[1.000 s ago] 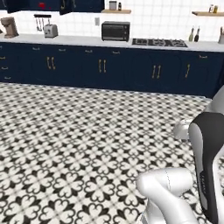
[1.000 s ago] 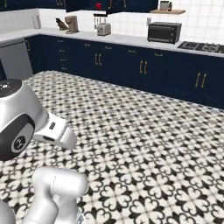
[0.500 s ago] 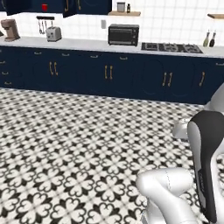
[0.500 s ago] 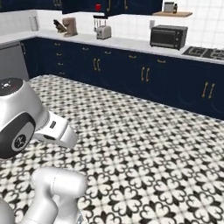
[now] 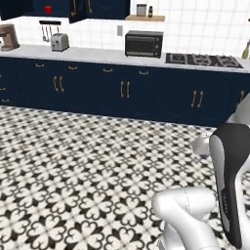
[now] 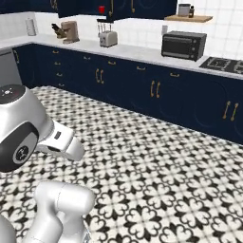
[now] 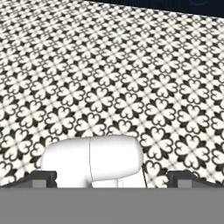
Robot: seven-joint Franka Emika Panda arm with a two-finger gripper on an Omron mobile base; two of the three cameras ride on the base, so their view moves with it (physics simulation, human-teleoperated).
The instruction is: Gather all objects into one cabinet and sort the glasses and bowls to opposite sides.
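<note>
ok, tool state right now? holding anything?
Tool: open, fingertips spread wide in the hand view, nothing between them, patterned floor tiles beyond.

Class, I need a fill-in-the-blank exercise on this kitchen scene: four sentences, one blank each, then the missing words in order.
1. The silver toaster stands on the counter, to the ____ of the black oven in both base views.
2. The small cup high above the toaster is ____ in colour.
3. The stove lies on the oven's ____ side.
4. The claw hangs over the patterned floor with its jaws ____.

Missing words: left; red; right; open
</note>
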